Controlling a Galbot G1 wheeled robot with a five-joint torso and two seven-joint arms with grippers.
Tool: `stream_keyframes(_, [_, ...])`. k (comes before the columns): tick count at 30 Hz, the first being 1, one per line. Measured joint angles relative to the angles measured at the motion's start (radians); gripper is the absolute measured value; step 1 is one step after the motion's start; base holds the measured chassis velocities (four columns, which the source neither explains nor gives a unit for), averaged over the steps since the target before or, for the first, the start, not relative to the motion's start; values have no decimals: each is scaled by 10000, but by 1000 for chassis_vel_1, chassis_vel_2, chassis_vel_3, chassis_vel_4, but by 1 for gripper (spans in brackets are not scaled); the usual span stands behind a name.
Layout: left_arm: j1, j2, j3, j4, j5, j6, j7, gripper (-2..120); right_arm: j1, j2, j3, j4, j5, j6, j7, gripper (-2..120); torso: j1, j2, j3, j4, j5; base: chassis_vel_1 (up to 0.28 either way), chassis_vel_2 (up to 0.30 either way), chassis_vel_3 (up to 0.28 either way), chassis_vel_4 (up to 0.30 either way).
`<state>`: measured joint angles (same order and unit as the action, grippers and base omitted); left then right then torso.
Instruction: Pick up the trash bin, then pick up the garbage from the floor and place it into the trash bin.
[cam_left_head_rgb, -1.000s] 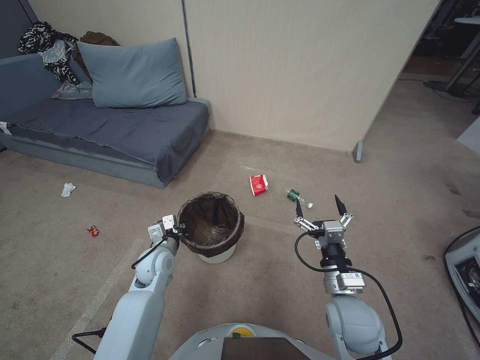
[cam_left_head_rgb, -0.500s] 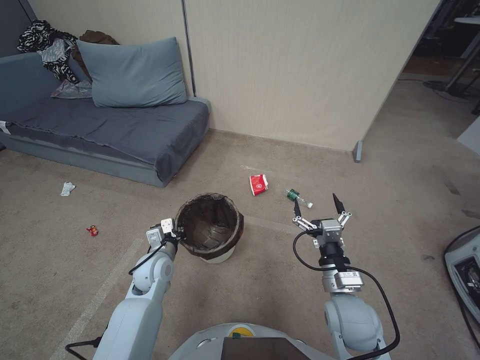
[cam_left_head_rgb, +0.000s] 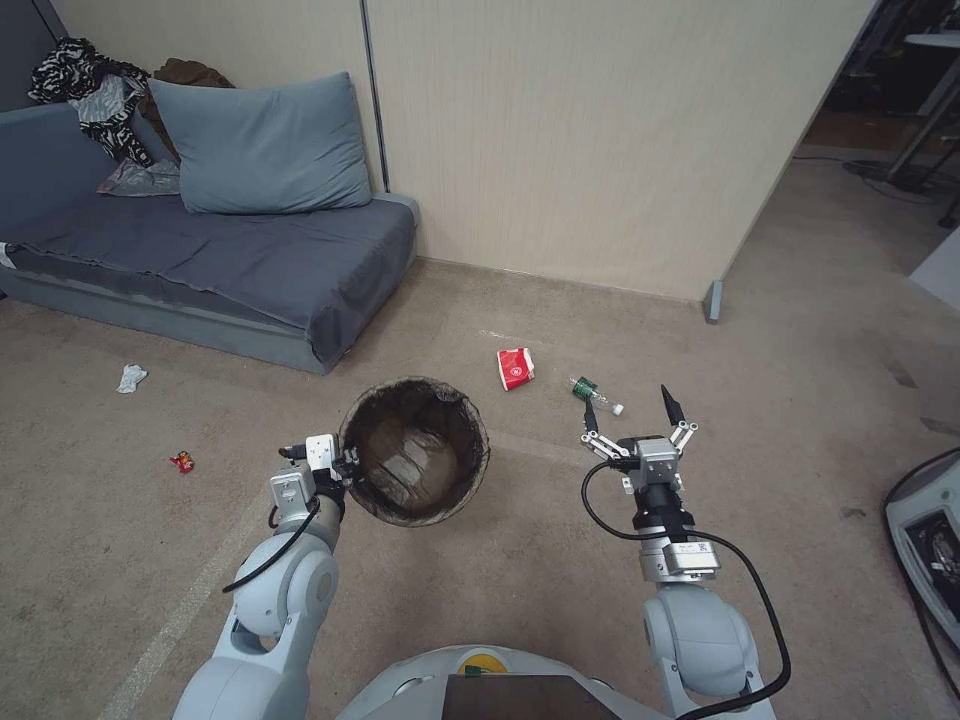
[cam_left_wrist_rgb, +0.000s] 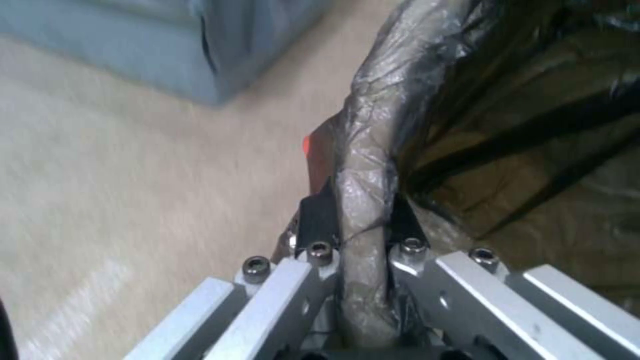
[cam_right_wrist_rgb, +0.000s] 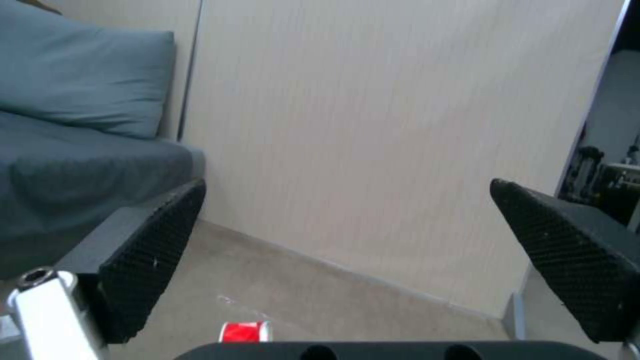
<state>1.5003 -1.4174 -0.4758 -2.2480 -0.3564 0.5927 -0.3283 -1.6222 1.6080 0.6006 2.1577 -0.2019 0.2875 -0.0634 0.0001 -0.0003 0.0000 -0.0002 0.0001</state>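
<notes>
We are holding the trash bin (cam_left_head_rgb: 415, 465) over beige carpet (cam_left_head_rgb: 520, 560).
Left gripper (cam_left_wrist_rgb: 360, 220) is clamping its bagged rim at frame center; right gripper (cam_left_head_rgb: 631, 412) is hovering spread wide, lower right.

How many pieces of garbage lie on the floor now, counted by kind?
Red-and-white carton: 1
Green bottle: 1
White tissue: 1
Red wrapper: 1
Total: 4
</notes>
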Motion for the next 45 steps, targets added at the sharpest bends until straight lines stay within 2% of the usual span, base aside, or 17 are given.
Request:
stream_keyframes(5, [339,-128,105,-752,419,-141,41,0,52,1,8,-60,139,26,-8,100,0,1,0,1,0,0,0,0,0])
stream_keyframes(11, [562,-188,244,-1131,868,-297,118,0,76,1,-3,-161,305,26,-10,100,0,1,0,3,-1,0,0,0,0])
stream_keyframes(31, [556,-219,373,-1116,977,-349,118,0,93,1,31,-254,531,141,-126,100,-1,2,-1,2,-1,-3,5,4,-3])
stream_keyframes(45, [504,-209,379,-1057,954,-365,110,0,78,1,59,-311,409,189,-125,100,-1,2,0,5,-2,-170,170,176,-165])
